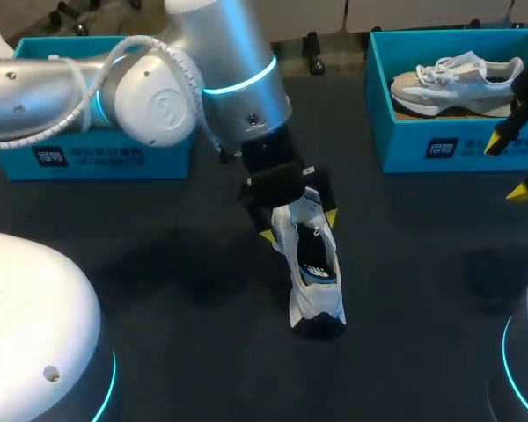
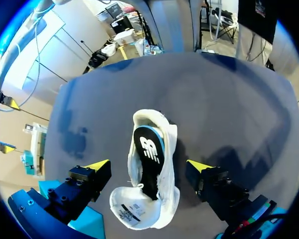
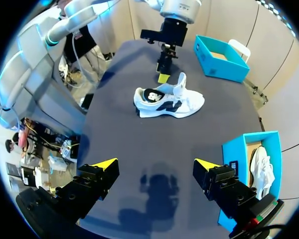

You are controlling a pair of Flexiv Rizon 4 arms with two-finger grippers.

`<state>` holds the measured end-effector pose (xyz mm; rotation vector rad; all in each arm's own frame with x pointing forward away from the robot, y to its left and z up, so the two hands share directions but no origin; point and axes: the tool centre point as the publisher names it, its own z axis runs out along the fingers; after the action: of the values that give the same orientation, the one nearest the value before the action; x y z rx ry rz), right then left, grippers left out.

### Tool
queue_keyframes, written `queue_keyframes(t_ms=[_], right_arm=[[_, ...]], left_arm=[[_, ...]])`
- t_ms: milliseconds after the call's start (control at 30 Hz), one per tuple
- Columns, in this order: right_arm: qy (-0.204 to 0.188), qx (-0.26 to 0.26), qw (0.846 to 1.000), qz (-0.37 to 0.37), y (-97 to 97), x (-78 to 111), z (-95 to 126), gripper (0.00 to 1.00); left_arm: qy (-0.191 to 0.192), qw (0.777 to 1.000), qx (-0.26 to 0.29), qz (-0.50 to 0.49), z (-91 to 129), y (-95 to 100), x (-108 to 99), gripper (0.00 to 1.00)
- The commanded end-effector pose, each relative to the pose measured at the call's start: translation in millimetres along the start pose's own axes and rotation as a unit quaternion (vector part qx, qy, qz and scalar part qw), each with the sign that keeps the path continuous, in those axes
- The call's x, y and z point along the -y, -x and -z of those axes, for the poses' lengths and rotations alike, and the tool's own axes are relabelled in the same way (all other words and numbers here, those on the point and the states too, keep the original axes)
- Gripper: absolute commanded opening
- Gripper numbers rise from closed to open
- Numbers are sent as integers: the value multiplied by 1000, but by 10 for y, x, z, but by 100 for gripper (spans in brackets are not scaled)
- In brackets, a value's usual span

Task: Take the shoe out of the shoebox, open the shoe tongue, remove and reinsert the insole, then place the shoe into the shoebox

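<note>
Left gripper (image 2: 148, 166): we hold it right over the shoe (image 3: 175, 103), fingers spread wide, one on each side of the shoe's front end, gripping nothing
Right gripper (image 3: 155, 164): fingers apart and empty, well away from the shoe on our right side
Shoe: stands on its sole on the table (image 1: 158, 264), outside both boxes, so we judge the take-out step done
Tongue (image 2: 132, 209): folded out of the shoe's mouth toward our left gripper; we count it as opened
Insole (image 2: 148, 152): dark, lying inside the shoe; we cannot tell whether it is fully seated, nor whether it is yet to come out or already back in
Left shoebox (image 1: 97, 158): behind the shoe on its left, near; it looks empty from our right wrist
Right shoebox (image 1: 458, 145): well apart from the shoe, holding a second shoe (image 1: 458, 79)
Left to do: at the least, putting the shoe into a shoebox
</note>
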<state>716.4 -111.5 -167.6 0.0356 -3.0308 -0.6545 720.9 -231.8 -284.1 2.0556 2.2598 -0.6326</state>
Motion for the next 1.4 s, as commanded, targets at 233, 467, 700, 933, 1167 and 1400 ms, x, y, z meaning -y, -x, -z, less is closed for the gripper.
queue_keyframes(t_ms=[233,467,700,933,1167,1400], right_arm=[[2,-4,1000,-5,50,17,49,100],[2,-4,1000,-5,50,17,49,100],[2,-4,1000,-5,50,17,49,100],[2,-4,1000,-5,50,17,49,100],[2,-4,1000,-5,50,17,49,100],[2,-4,1000,-5,50,17,49,100]], left_arm=[[-6,999,-51,9,86,9,15,63],[-6,998,-55,-9,97,-16,85,0],[-14,997,-80,-10,-78,-81,117,0],[-15,993,-114,-3,-234,-143,138,0],[-12,993,-121,4,-288,-89,109,0],[-15,992,-127,-2,-470,-43,59,0]])
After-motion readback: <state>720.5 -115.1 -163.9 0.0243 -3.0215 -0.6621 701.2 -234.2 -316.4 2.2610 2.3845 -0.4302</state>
